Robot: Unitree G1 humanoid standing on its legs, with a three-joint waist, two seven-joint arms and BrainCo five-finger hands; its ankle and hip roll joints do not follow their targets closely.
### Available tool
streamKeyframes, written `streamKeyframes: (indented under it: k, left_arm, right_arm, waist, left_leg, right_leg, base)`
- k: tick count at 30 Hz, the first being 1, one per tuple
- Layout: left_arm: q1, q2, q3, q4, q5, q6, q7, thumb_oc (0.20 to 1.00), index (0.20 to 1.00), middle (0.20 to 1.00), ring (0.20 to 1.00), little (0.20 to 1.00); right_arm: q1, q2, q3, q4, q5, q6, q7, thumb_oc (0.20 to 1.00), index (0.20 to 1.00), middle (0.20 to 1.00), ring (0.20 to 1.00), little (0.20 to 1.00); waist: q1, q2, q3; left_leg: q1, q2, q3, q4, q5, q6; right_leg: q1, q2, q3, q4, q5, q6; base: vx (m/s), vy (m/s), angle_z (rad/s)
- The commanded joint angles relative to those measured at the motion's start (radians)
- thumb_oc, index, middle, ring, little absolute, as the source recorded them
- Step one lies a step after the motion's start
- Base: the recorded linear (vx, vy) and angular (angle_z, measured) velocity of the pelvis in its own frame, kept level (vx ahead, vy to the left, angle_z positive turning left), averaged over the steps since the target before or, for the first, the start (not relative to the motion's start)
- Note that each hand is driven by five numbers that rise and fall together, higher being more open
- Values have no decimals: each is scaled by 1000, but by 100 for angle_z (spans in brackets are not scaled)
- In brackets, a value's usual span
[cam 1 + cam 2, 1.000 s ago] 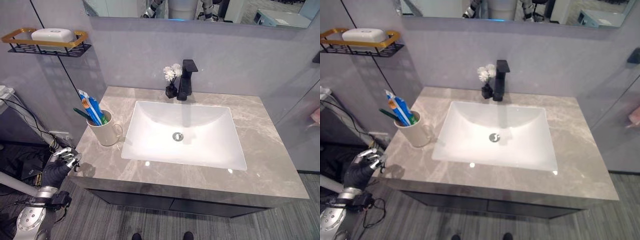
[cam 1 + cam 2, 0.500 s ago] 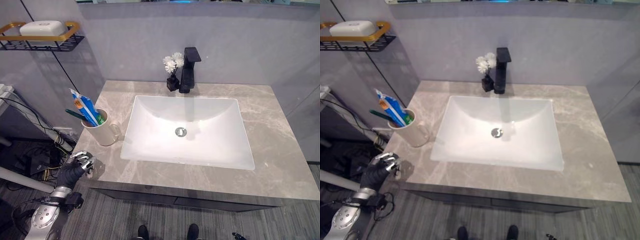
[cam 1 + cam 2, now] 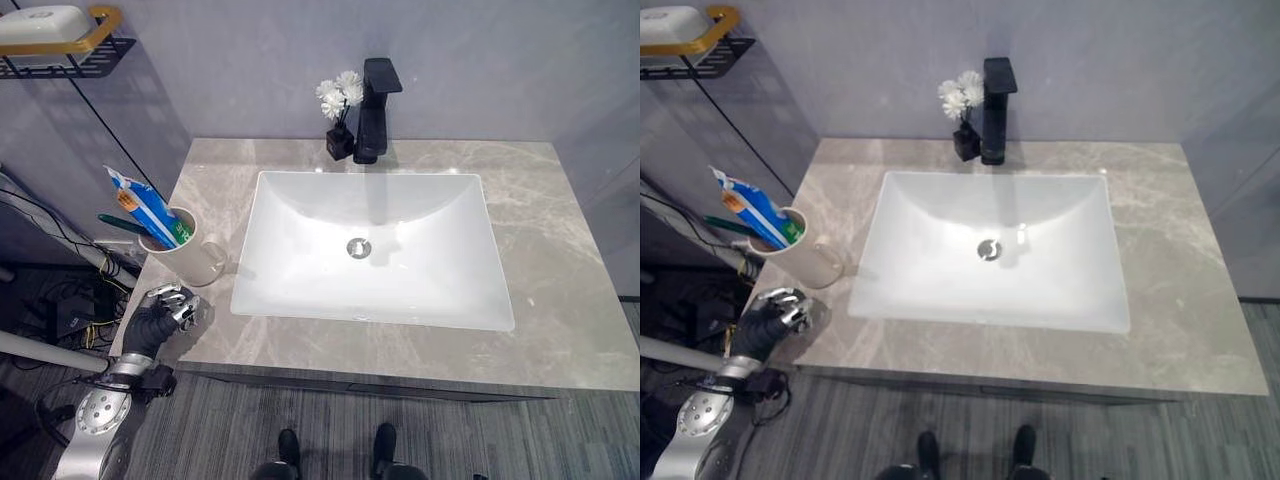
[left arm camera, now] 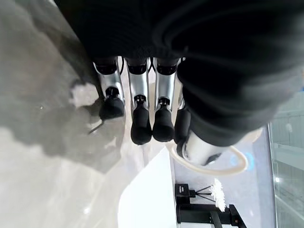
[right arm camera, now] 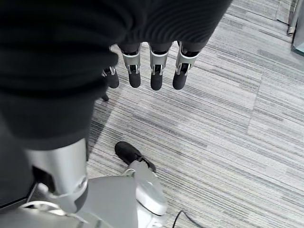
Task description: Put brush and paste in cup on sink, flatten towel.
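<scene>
Bathroom: basin point(image 3: 300, 290), tap point(image 3: 374, 95)

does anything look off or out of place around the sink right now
Nothing stands out. The cup stands upright on the counter left of the basin, holding the paste and brush. The left hand is at the counter's front left corner, holding nothing.

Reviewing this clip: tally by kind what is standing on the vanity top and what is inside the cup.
Cup: 1
Toothpaste tube, in the cup: 1
Toothbrush, in the cup: 1
Flower vase, beside the faucet: 1
Faucet: 1
Total: 5
</scene>
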State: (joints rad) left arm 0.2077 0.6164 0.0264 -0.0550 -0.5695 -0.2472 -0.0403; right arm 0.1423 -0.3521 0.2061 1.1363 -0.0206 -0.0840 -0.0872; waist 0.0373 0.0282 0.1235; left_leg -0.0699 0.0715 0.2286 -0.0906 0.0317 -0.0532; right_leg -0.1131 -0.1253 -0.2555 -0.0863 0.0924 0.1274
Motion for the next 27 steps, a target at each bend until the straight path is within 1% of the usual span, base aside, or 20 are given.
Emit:
streamKeyframes:
  k: [1, 9, 13, 20, 22, 27]
  left_arm:
    - [-46, 23, 27, 21, 44, -27, 36, 200, 200, 200, 200, 200]
    - [-131, 7, 8, 45, 105, -36, 95, 200, 200, 200, 200, 200]
    - [-187, -7, -12, 62, 132, -37, 124, 200, 200, 200, 200, 200]
    - [-243, -4, -19, 89, 153, -41, 153, 200, 200, 200, 200, 200]
    - [-280, -1, -9, 105, 174, -46, 189, 200, 200, 200, 200, 200]
    - [-330, 12, -4, 143, 187, -57, 219, 200, 200, 200, 200, 200]
  right_arm:
    - [-80, 3, 49, -9, 13, -2, -23, 1000, 1000, 1000, 1000, 1000]
    - [-104, 11, 63, -11, 32, 0, -33, 1000, 1000, 1000, 1000, 1000]
    - [-115, 9, 88, 20, -1, 13, -44, 1000, 1000, 1000, 1000, 1000]
    - [-124, 7, 80, 33, 14, 19, -46, 1000, 1000, 1000, 1000, 1000]
    - [-130, 11, 77, 34, 33, 18, -46, 1000, 1000, 1000, 1000, 1000]
    - [-132, 11, 91, 13, 46, 11, -36, 1000, 1000, 1000, 1000, 1000]
  waist:
    - [-22, -28, 55]
    - [-25, -37, 76]
    - [-28, -43, 85]
    - [-32, -50, 88]
    - [-36, -57, 88]
    - [-43, -61, 90]
  left_leg:
    - [-30, -38, -74, 3, 22, 24]
    - [-66, -40, -76, 3, 27, 26]
    - [-72, -43, -77, 3, 25, 28]
    - [-80, -46, -71, 3, 24, 30]
    - [-83, -46, -67, 3, 20, 31]
    - [-89, -45, -60, 3, 19, 30]
  right_leg:
    - [-9, 36, 51, 42, -2, -11]
    - [-46, 35, 58, 49, 5, -11]
    - [-52, 35, 60, 47, 6, -11]
    - [-62, 34, 67, 42, 13, -9]
    - [-66, 36, 76, 39, 15, -9]
    - [-75, 36, 81, 35, 20, -6]
  base:
    - [-65, -2, -1]
    - [-13, -1, -1]
    - [0, 0, 0]
    - [0, 0, 0]
    - [-4, 22, -4]
    - [-7, 13, -6]
